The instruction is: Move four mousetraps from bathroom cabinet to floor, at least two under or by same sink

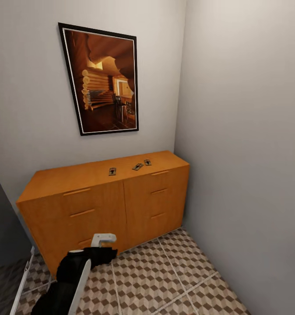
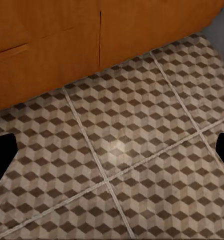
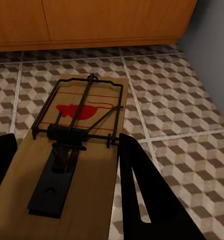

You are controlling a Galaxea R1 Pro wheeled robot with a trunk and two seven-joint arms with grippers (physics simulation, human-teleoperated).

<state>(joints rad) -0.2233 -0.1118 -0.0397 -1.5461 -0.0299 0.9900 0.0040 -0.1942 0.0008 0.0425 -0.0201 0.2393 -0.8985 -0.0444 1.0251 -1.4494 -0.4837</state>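
Flat wooden mousetrap (image 3: 74, 160), dark wire, red mark, pinched in right gripper (image 3: 67, 165) | left gripper (image 2: 112, 150) spread over cube-patterned floor (image 2: 141, 150) | three traps (image 1: 138, 166) atop orange-brown cabinet (image 1: 103, 205)

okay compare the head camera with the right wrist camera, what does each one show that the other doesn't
Head view: three mousetraps on top of the cabinet, one apart to the left, two close together, plus a framed picture on the wall and the left arm low in front.

Right wrist view: a fourth mousetrap close up between the right gripper's fingers, its red mark and wire bar clear, above the tiles.

Both: the orange-brown cabinet front and the cube-patterned bathroom floor.
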